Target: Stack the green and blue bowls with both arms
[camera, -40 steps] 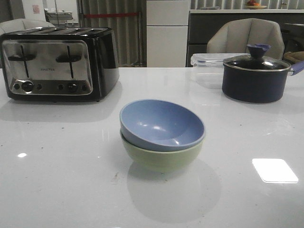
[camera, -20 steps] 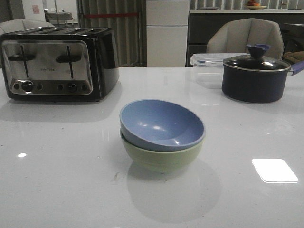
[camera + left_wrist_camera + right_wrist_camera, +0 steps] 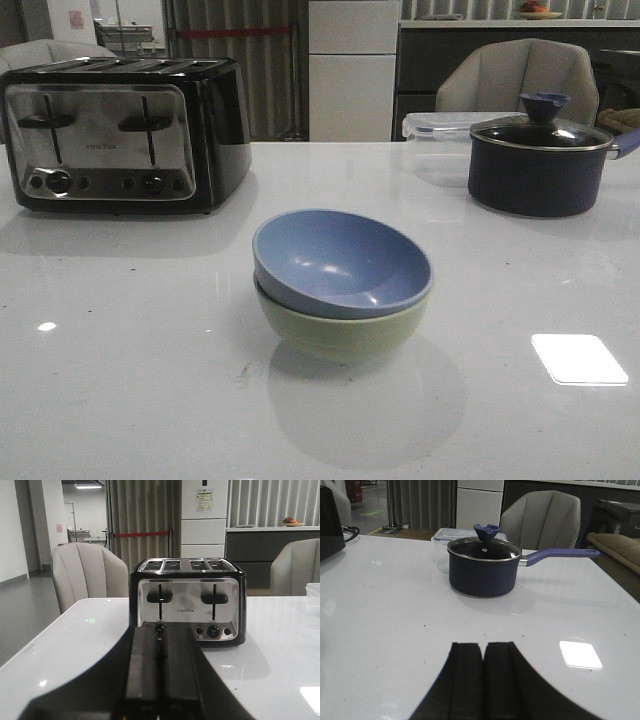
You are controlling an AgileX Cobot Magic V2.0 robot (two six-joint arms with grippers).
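Observation:
The blue bowl (image 3: 342,262) sits nested inside the green bowl (image 3: 340,335) at the middle of the white table, slightly tilted. Neither arm shows in the front view. In the left wrist view my left gripper (image 3: 161,630) is shut with nothing between its fingers and points at the toaster. In the right wrist view my right gripper (image 3: 483,645) is also shut and empty, facing the navy pot. Neither wrist view shows the bowls.
A black and chrome toaster (image 3: 115,130) (image 3: 187,597) stands at the back left. A dark navy pot with a glass lid (image 3: 540,160) (image 3: 485,565) stands at the back right, a clear plastic container (image 3: 440,135) beside it. Chairs stand beyond the table's far edge.

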